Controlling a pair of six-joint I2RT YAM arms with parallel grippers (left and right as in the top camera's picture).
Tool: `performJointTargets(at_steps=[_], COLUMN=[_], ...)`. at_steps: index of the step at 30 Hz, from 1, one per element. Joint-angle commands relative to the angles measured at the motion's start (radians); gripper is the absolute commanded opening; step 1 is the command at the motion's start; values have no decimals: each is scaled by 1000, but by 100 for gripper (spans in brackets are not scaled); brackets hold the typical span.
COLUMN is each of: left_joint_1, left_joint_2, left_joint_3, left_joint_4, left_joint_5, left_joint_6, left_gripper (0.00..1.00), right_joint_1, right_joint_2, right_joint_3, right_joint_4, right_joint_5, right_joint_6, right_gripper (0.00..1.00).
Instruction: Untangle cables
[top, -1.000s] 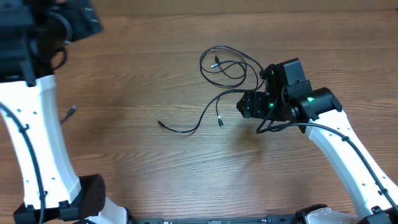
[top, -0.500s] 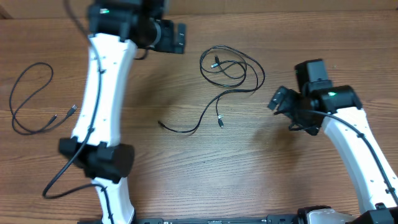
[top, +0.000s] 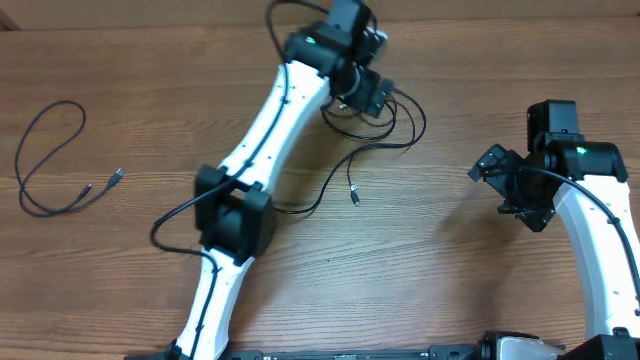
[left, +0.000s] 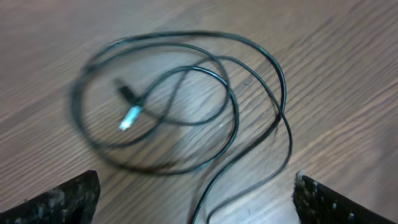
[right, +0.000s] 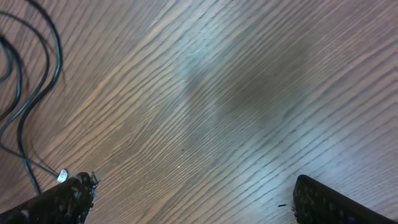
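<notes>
The left arm (top: 270, 120) has swung from the upper left of the overhead frame to the upper middle, and the right arm (top: 600, 235) has drawn back toward the right edge. The left pincer (left: 196, 205) hangs over the tangled cables (left: 186, 99), spread wide and holding nothing. These cables lie on the bench (top: 420, 290) as overlapping loops in the upper middle of the overhead frame. A silvery plug (left: 129, 117) sits inside the loops, and a tail trails down toward the centre. A separate cable (top: 45, 165) lies looped near the left edge. The right pincer (right: 196, 202) is also wide and holding nothing, with cable strands at the left edge of its view.
</notes>
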Motion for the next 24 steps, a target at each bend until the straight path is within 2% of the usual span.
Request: performJointTargets(at_steps=[1,10,17,24], left_joint_1=[-40,-107,-125,-125], left_joint_2=[64,155,158,180], left_joint_3=[10,10,10,8], left_joint_4=[31,40,-29,-103], left_joint_5=[13,12,3,-54], left_joint_6=[49,49,49,49], left_gripper=[98,89,73,72], right_joint_1=[-11,-11,-11,-11], right_joint_2=[-22,-22,-22,-22], right_joint_3=[22,22,22,22], right_joint_4=[-4,-10,-14,-23], right_joint_5=[-5,-6,-5,-6], right_joint_6=[-22,-22,-22,-42], right_gripper=[100,100,100,100])
